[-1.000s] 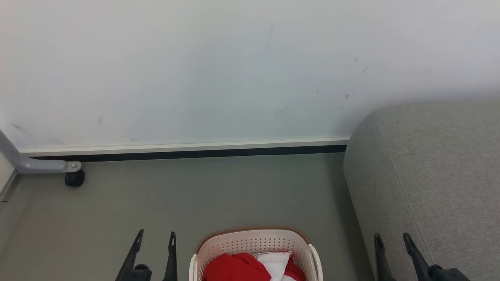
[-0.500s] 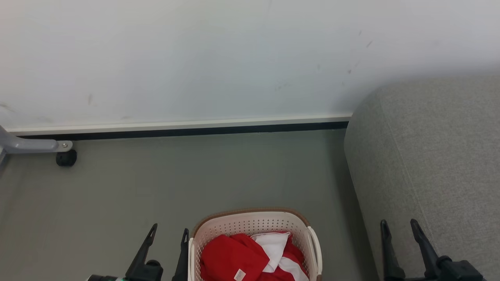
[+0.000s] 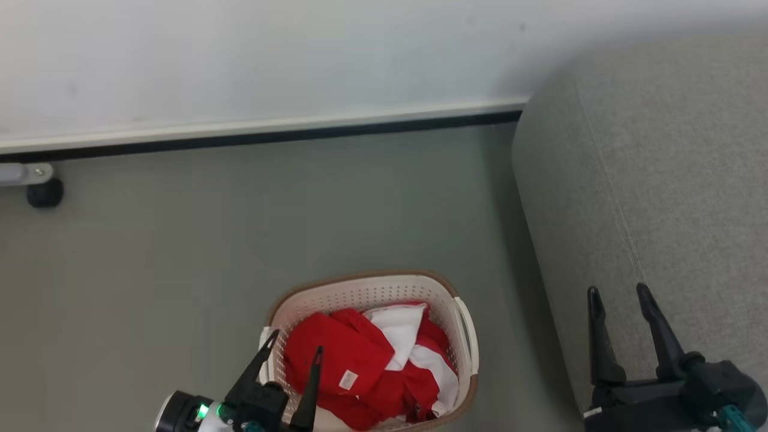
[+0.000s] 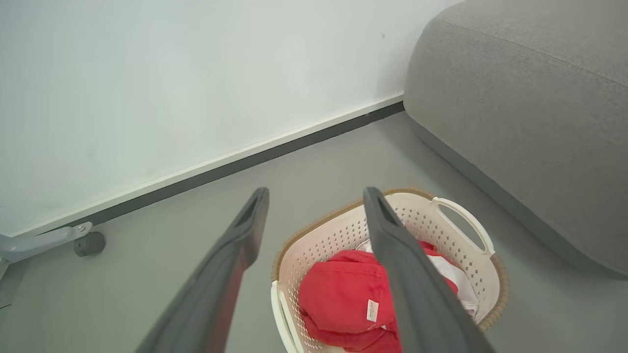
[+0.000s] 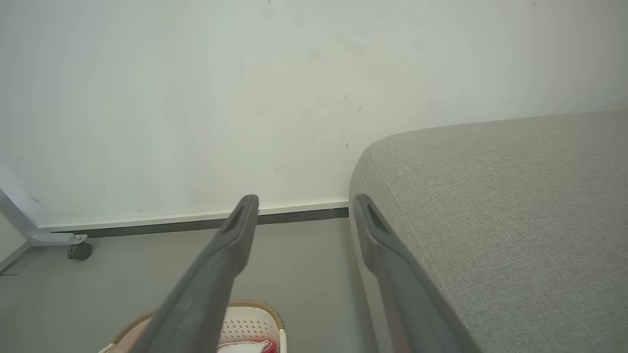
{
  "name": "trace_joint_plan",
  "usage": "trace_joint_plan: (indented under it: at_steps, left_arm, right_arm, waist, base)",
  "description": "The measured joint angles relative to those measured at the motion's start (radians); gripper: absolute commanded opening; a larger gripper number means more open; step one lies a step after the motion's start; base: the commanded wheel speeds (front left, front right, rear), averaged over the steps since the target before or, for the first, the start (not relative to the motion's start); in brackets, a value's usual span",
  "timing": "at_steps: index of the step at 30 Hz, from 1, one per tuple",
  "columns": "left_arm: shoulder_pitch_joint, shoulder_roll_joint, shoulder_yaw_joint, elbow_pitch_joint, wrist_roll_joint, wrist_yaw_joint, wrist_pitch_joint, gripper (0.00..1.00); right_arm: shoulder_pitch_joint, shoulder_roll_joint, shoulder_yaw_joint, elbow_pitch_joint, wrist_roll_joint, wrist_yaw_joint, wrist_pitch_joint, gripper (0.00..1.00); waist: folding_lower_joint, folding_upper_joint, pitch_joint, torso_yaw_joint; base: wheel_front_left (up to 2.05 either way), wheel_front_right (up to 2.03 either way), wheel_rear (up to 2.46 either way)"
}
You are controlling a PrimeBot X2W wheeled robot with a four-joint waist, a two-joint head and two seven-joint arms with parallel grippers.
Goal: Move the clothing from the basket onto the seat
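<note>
A white wall [image 3: 240, 54] runs along the far side, above a grey floor [image 3: 180, 252]. The grey seat [image 3: 660, 180] takes up the right. The basket [image 3: 360, 279] stands on the floor near the middle, just left of the seat. The red and white clothing [image 3: 336, 354] lies bunched inside the basket. The right tool [image 3: 618, 289] hangs over the seat's near left edge, released and empty. The left tool [image 3: 296, 341] hovers over the basket's near left rim, fingers spread, grasping nothing. A small black caster [image 3: 45, 193] sits far left by the wall.
</note>
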Motion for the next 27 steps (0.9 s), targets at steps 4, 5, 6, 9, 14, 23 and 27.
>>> trace_joint_plan:
  at_steps: [4, 5, 6, 9, 14, 23, 27]
  left_arm:
    - [-0.046, -0.001, -0.027, 0.051, 0.032, -0.017, 0.002, 1.0]
    - [-0.058, -0.001, -0.036, 0.066, 0.038, -0.017, 0.006, 1.0]
    - [-0.069, -0.001, -0.042, 0.078, 0.045, -0.024, 0.011, 1.0]
    - [-0.105, -0.002, -0.053, 0.111, 0.055, -0.026, 0.02, 1.0]
    - [-0.163, 0.002, -0.091, 0.166, 0.104, -0.045, 0.039, 1.0]
    - [-0.239, 0.033, -0.11, 0.253, 0.149, -0.06, 0.069, 1.0]
    - [-0.261, 0.044, -0.112, 0.287, 0.156, -0.061, 0.073, 1.0]
  right_arm:
    - [-0.029, 0.002, 0.0, -0.015, -0.005, 0.0, 0.0, 1.0]
    - [-0.037, 0.002, 0.0, -0.019, -0.007, 0.0, 0.0, 1.0]
    - [-0.043, 0.002, 0.001, -0.023, -0.009, 0.0, 0.0, 1.0]
    - [-0.061, -0.004, -0.002, -0.033, -0.012, 0.004, -0.004, 1.0]
    - [-0.093, -0.011, -0.01, -0.049, -0.025, 0.006, -0.007, 1.0]
    - [-0.182, -0.002, 0.005, -0.093, -0.031, 0.022, -0.007, 1.0]
    - [-0.202, 0.001, 0.012, -0.105, -0.038, 0.031, -0.007, 1.0]
  waist:
    - [0.0001, 0.0, 0.048, -0.028]
    - [0.0, 0.0, 0.06, -0.035]
    - [0.0001, 0.0, 0.072, -0.043]
    - [0.0, 0.0, 0.11, -0.066]
    - [0.0001, 0.0, 0.174, -0.104]
    - [0.0, 0.0001, 0.292, -0.167]
    - [0.0, 0.0001, 0.347, -0.193]
  base:
    - [0.0, 0.0, 0.0]
    - [0.0, 0.0, 0.0]
    - [0.0, 0.0, 0.0]
    - [0.0, 0.0, 0.0]
    - [0.0, 0.0, 0.0]
    - [0.0, 0.0, 0.0]
    - [0.0, 0.0, 0.0]
